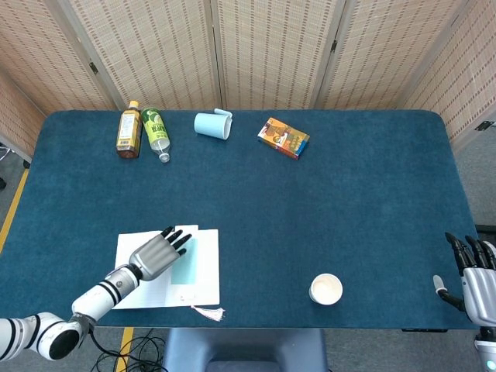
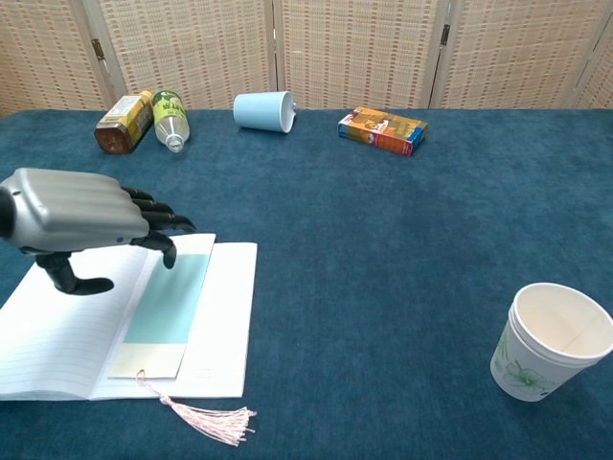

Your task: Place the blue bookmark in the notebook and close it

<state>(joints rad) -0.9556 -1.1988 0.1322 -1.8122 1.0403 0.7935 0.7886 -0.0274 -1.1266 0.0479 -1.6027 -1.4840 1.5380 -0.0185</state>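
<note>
The notebook [image 1: 208, 263] [image 2: 225, 326] lies open on the blue cloth near the front left edge. A pale blue bookmark [image 1: 186, 267] [image 2: 165, 302] rests lengthwise on its right page, close to the spine, and its pink tassel [image 1: 208, 312] [image 2: 206, 419] trails off the front edge onto the cloth. My left hand [image 1: 155, 254] [image 2: 81, 216] hovers over the left page, fingers spread and slightly curled, with the dark fingertips above the bookmark's far end. It holds nothing. My right hand [image 1: 473, 277] is at the front right table edge, fingers apart and empty.
A white paper cup [image 1: 325, 289] [image 2: 554, 340] stands at the front right. Along the far edge lie a brown bottle [image 1: 128, 129], a green bottle [image 1: 156, 132], a tipped light blue cup [image 1: 212, 125] and a colourful box [image 1: 283, 138].
</note>
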